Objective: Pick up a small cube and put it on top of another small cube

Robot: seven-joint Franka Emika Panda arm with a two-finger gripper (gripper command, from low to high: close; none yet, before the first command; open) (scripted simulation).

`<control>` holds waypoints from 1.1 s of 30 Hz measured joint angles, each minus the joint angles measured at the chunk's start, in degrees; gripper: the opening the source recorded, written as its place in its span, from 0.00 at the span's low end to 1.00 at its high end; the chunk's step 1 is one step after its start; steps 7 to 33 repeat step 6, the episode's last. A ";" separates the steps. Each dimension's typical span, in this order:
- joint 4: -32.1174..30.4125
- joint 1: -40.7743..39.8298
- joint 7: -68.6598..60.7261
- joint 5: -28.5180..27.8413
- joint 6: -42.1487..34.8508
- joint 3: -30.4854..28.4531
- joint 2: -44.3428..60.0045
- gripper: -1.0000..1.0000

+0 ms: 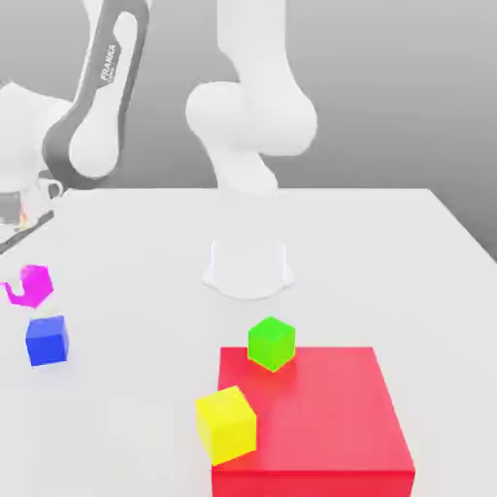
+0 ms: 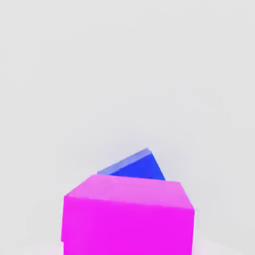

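- Landmark: small plain blue cube, resting on the white table near the exterior view's left edge
- Small plain magenta cube sits just above the blue cube and a shade toward the exterior view's left – apart from it, off the table
- Gripper: shut on the magenta cube, judged from the hand view, where that cube fills the foreground with the blue cube showing just beyond it
- Coming move, as a judgement: a slight sideways correction, then straight down onto the blue cube – one arm only
- Count: one magenta, one blue, one green cube, one yellow cube, one large red block
- Green and yellow cubes and the red block lie well to the exterior view's right of the blue cube
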 joint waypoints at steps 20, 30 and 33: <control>0.17 -1.22 -3.92 5.47 5.58 2.52 6.03 1.00; 0.17 -1.22 -3.92 5.47 5.58 2.52 6.03 1.00; 0.17 -1.22 -3.92 5.47 5.58 2.52 6.03 1.00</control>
